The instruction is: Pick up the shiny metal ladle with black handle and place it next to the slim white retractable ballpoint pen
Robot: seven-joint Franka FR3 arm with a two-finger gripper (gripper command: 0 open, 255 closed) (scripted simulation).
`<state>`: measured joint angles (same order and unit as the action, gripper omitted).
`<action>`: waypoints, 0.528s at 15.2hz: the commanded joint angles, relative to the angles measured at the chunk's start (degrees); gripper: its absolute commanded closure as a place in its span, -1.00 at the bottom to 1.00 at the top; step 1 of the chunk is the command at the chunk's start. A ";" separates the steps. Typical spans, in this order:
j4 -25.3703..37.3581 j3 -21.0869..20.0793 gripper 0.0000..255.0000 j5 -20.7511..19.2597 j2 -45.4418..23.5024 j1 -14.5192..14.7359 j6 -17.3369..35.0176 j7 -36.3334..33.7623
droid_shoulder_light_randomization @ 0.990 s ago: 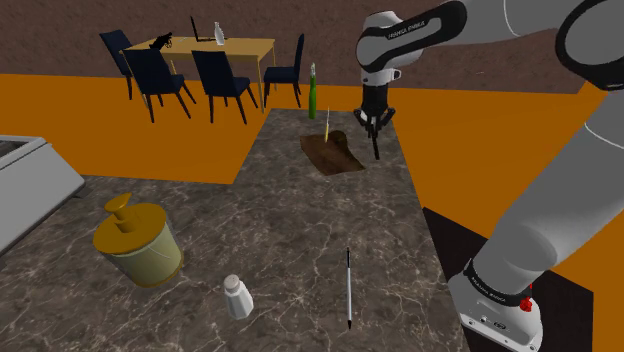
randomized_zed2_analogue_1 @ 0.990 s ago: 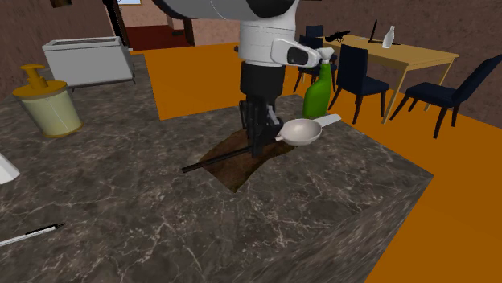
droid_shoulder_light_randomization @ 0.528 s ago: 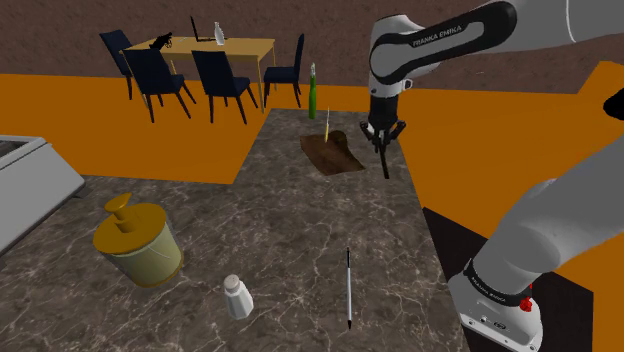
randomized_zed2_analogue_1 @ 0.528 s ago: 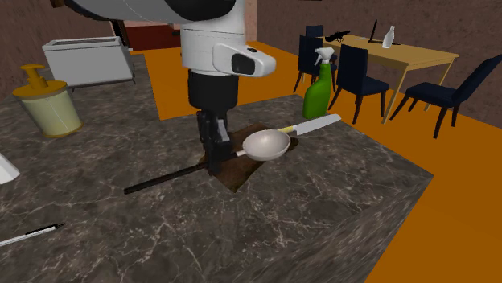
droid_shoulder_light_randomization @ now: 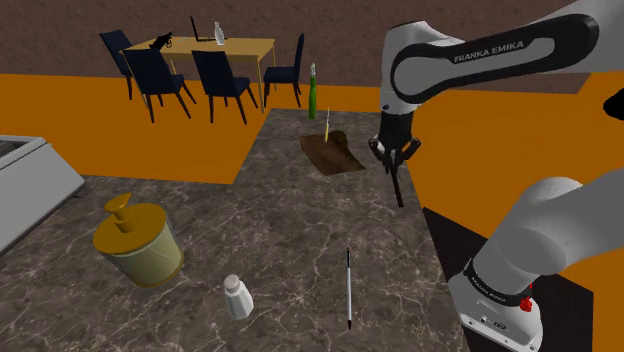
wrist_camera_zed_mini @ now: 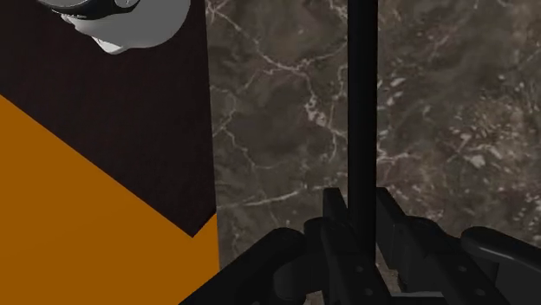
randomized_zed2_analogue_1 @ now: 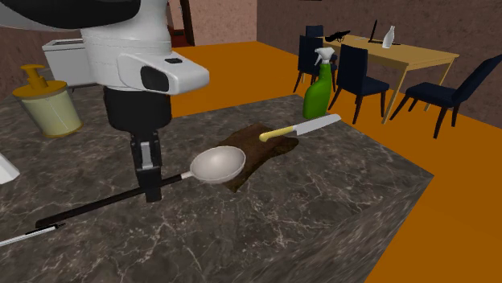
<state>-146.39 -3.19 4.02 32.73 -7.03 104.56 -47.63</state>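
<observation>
We see the fingers [randomized_zed2_analogue_1: 150,173] clenched on the black handle of the ladle [randomized_zed2_analogue_1: 217,164], held level above the marble bench [randomized_zed2_analogue_1: 322,201], its pale bowl near the brown mat [randomized_zed2_analogue_1: 261,149]. The pen [droid_shoulder_light_randomization: 349,285] lies apart, nearer the stand [droid_shoulder_light_randomization: 500,300].

Only legible txt: "FRANKA EMIKA", caps, on white arm link [droid_shoulder_light_randomization: 497,52], shoulder view.

Ladle [randomized_zed2_analogue_1: 217,163] up over the counter [randomized_zed2_analogue_1: 322,201], between board [randomized_zed2_analogue_1: 261,149] and pen [droid_shoulder_light_randomization: 349,290]; knife [randomized_zed2_analogue_1: 299,128] lies on the board, bottle [randomized_zed2_analogue_1: 318,90] behind it (shaker [droid_shoulder_light_randomization: 238,297] and jar [droid_shoulder_light_randomization: 140,243] left of pen, shoulder view).
</observation>
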 commanded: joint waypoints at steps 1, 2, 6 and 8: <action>-3.04 -1.63 1.00 1.54 3.92 1.34 -0.77 -2.06; -4.33 -2.37 1.00 2.31 5.90 2.01 -1.40 -2.99; -8.83 -5.62 1.00 5.92 13.70 5.15 -4.37 -7.08; -10.67 -7.41 1.00 8.02 17.45 7.01 -6.06 -9.37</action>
<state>-156.36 -9.87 11.09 48.18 -0.85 99.70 -55.91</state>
